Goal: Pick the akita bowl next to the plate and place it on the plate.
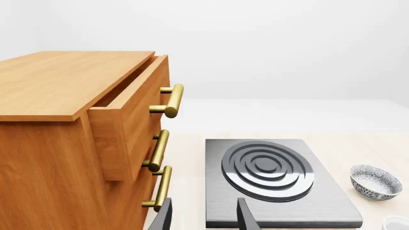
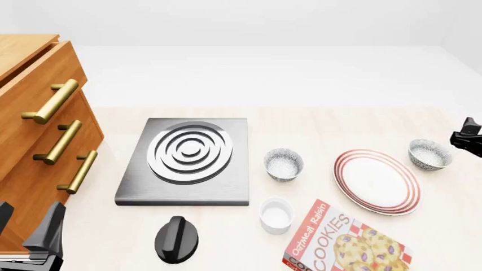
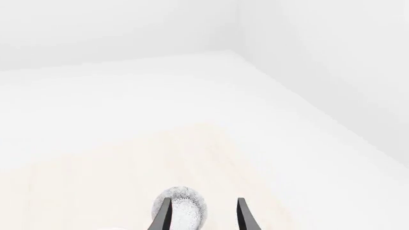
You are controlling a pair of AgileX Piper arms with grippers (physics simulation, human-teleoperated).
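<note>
while right gripper [image 3: 203,218] hangs spread above akita bowl [image 2: 430,154], sits just right of plate [image 2: 376,181], not touching. left gripper [image 1: 203,218] also spread, low near drawer cabinet [image 2: 42,135]. 2nd bowl [image 2: 284,164] left of plate.

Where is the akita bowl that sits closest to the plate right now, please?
In the front view, that akita bowl sits at the table's right side, just beyond the plate's far right rim, near the right gripper.
</note>
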